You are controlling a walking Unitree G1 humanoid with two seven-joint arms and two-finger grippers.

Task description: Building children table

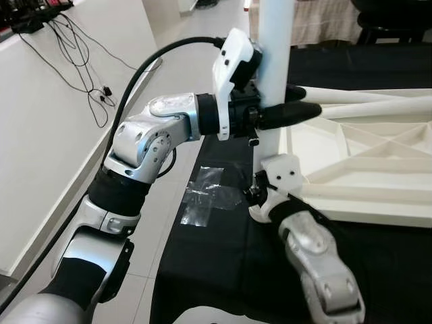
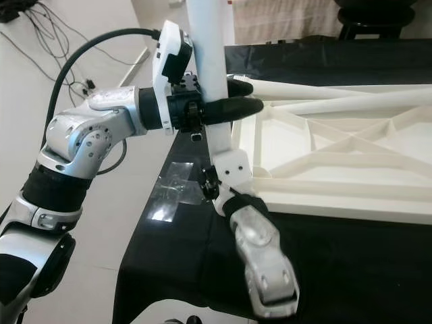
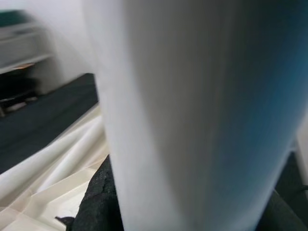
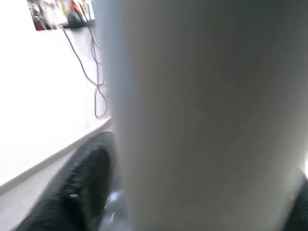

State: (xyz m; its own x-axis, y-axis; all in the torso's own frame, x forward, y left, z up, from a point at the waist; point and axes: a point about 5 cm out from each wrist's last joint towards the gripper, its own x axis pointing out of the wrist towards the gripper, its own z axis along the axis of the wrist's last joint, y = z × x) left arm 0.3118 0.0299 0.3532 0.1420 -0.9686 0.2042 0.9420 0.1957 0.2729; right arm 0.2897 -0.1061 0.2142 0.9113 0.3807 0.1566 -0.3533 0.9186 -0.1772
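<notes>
Leg [image 1: 275, 61] stands upright at the corner of the upturned tabletop [image 1: 378, 169] on the black cloth. Your left gripper [image 1: 297, 104] pinches it mid-height; right gripper [image 1: 260, 196] clamps it near the base. Stiff, light, smooth tube; grip low to steady it. No readable writing.

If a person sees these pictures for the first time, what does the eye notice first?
A white table leg stands upright at the corner of the upturned white tabletop. The left pincer grips it at mid-height, and the right pincer holds it near its base, above the black cloth.
</notes>
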